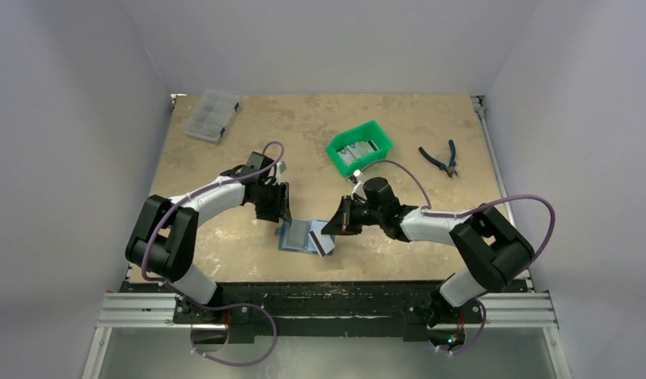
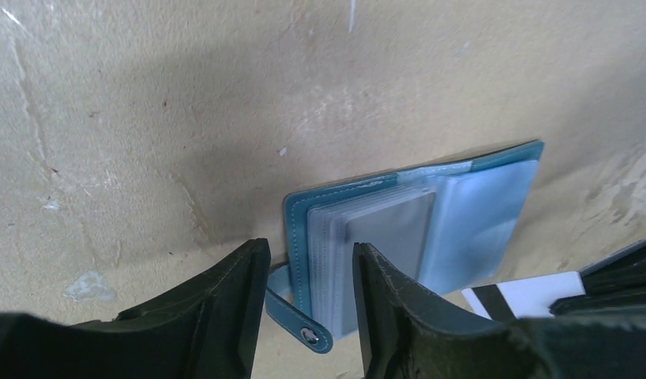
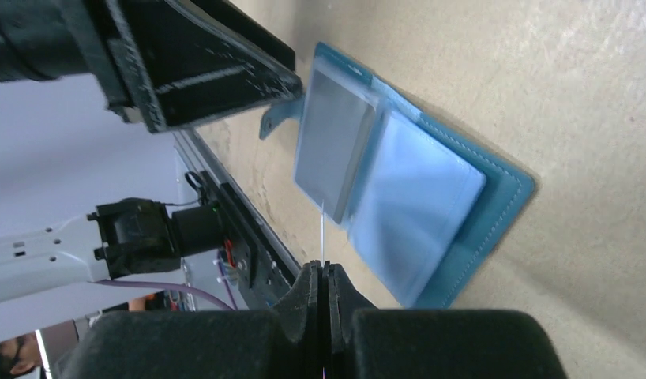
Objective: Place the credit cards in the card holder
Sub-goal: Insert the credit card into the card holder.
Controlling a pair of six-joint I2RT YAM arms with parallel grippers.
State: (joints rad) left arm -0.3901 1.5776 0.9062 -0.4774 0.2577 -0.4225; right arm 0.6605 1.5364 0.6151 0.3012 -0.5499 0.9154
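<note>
The teal card holder (image 1: pixel 300 235) lies open on the table between the arms, its pale blue sleeves (image 2: pixel 478 213) facing up. A grey card (image 2: pixel 391 221) shows inside the left sleeve stack. My left gripper (image 2: pixel 309 245) is open, its jaws straddling the holder's left edge and snap strap (image 2: pixel 308 335). My right gripper (image 3: pixel 320 267) is shut on a white credit card with a black stripe (image 2: pixel 533 288). That card is seen edge-on (image 3: pixel 323 229) and held over the holder's (image 3: pixel 430 205) near right side. More silvery cards (image 1: pixel 358 150) lie in the green bin.
The green bin (image 1: pixel 333 150) stands behind the right gripper (image 1: pixel 336 229). Blue-handled pliers (image 1: pixel 440 156) lie to its right. A clear compartment box (image 1: pixel 212 116) sits at the far left corner. The left gripper (image 1: pixel 279 212) is at the holder's left.
</note>
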